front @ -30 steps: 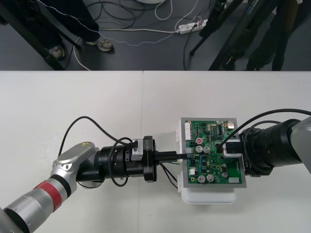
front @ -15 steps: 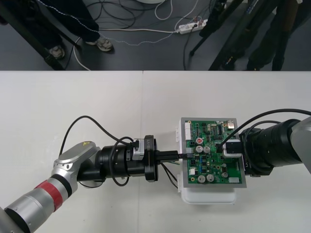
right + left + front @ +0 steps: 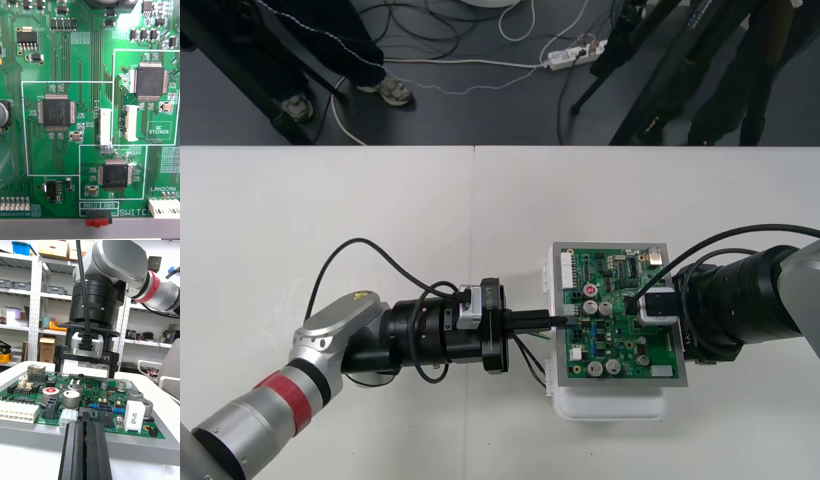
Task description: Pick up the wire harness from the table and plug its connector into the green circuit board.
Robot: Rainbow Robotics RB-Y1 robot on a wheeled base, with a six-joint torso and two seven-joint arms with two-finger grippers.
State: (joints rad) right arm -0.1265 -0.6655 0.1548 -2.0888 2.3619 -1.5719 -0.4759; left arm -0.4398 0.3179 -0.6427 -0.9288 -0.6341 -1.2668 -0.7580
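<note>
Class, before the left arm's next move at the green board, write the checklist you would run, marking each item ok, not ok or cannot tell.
1. Left gripper shut on the harness: ok; plug between its fingers, wires trailing beneath.
2. Plug at the green circuit board's left edge: ok.
3. Plug seated in a board connector: cannot tell.
4. Right gripper out of the left's way: ok; it hangs over the board's right side.
5. Board flat on its white base: ok.

The left pincer (image 3: 560, 320) hides whether the plug (image 3: 87, 415) is seated; the wires (image 3: 526, 362) run mostly beneath it.
</note>
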